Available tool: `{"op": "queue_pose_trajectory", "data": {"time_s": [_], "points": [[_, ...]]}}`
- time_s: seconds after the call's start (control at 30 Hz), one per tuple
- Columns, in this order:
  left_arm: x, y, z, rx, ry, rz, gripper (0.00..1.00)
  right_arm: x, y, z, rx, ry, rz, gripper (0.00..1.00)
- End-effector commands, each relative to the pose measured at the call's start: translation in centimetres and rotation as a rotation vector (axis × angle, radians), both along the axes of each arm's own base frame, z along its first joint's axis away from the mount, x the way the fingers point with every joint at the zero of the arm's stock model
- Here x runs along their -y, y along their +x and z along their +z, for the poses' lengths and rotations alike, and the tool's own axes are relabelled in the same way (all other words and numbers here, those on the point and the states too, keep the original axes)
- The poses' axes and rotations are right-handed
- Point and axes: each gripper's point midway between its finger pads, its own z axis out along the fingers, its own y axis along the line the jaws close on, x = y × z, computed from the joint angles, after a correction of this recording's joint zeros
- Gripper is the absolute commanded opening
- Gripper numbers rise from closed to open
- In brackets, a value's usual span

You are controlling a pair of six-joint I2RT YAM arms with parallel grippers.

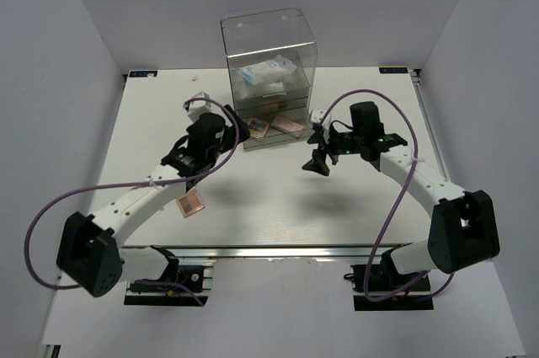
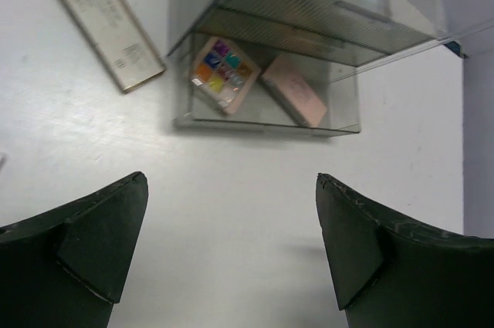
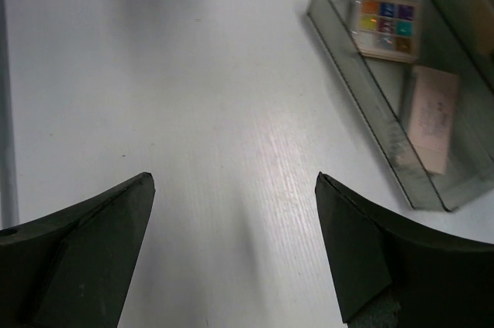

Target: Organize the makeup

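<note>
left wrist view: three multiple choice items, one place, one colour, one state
1. The multicoloured palette lies: A in the open drawer; B on the bare table; C under the drawer.
2. The second palette there is: A green; B pink; C black.
3. The left gripper is: A shut on a palette; B shut, empty; C open, empty.
Key: A, drawer walls surround it; B, its face shows pale pink; C, jaws wide apart, only table between.
</note>
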Motion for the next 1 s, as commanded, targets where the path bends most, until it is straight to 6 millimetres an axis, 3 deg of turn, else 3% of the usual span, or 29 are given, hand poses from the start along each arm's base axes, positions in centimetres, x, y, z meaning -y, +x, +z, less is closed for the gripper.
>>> {"op": "queue_pose_trajectory", "data": {"time_s": [0.0,0.13,0.2,0.23,0.3,0.33,0.4,0.47,0.5,0.53,0.57,0.6,0.63,0.8,0.9,0.97], "points": [[-3.7,-2.8,-1.4,-0.079,0.03,0.088,0.98,-2.2,-1.2,0.5,0.023,-0.024,0.093,0.89],[-7.3,-5.7,-2.7,-0.152,0.002,0.168,0.98,-4.9,-1.5,-1.2,-0.018,-0.077,0.076,0.89],[-8.8,-6.7,-1.8,-0.138,-0.047,0.219,0.98,-6.8,-1.4,-1.1,-0.034,-0.099,0.054,0.89],[-9.3,-7.2,-1.8,-0.143,-0.055,0.233,0.98,-7.6,-1.5,-2.0,-0.077,-0.117,0.055,0.89],[-10.6,-8.6,-2.0,-0.169,-0.063,0.275,0.98,-9.9,-1.4,-1.0,-0.136,-0.092,0.041,0.89],[-11.1,-9.5,-1.7,-0.171,-0.067,0.285,0.98,-10.8,-1.2,-1.9,-0.183,-0.1,0.029,0.89],[-11.5,-10.2,-0.7,-0.158,-0.086,0.298,0.98,-13.3,-0.6,-1.3,-0.211,-0.099,-0.041,0.89],[-12.0,-11.0,1.1,-0.135,-0.093,0.297,0.98,-15.5,-0.2,-3.3,-0.206,-0.165,-0.115,0.89],[-12.2,-11.2,1.7,-0.126,-0.091,0.298,0.98,-17.0,0.2,-2.0,-0.202,-0.142,-0.135,0.89],[-12.8,-11.8,2.1,-0.129,-0.066,0.306,0.98,-18.6,-0.5,-3.5,-0.221,-0.172,-0.121,0.89],[-13.0,-11.9,3.6,-0.104,-0.07,0.309,0.98,-19.3,-0.7,-3.9,-0.234,-0.189,-0.127,0.89],[-13.3,-12.2,4.2,-0.096,-0.064,0.311,0.98,-20.8,-0.4,-2.5,-0.223,-0.162,-0.122,0.89],[-14.0,-12.7,4.4,-0.108,-0.033,0.325,0.98,-22.1,-1.1,-4.0,-0.254,-0.182,-0.107,0.89],[-15.8,-14.7,7.6,-0.066,-0.024,0.36,0.98,-26.6,-1.4,-4.9,-0.238,-0.183,-0.09,0.89],[-16.5,-15.6,8.7,-0.036,-0.034,0.376,0.98,-28.1,-1.9,-6.4,-0.233,-0.2,-0.089,0.89],[-17.0,-16.4,8.8,-0.031,-0.04,0.386,0.98,-29.5,-2.3,-6.2,-0.214,-0.192,-0.092,0.89]]}}
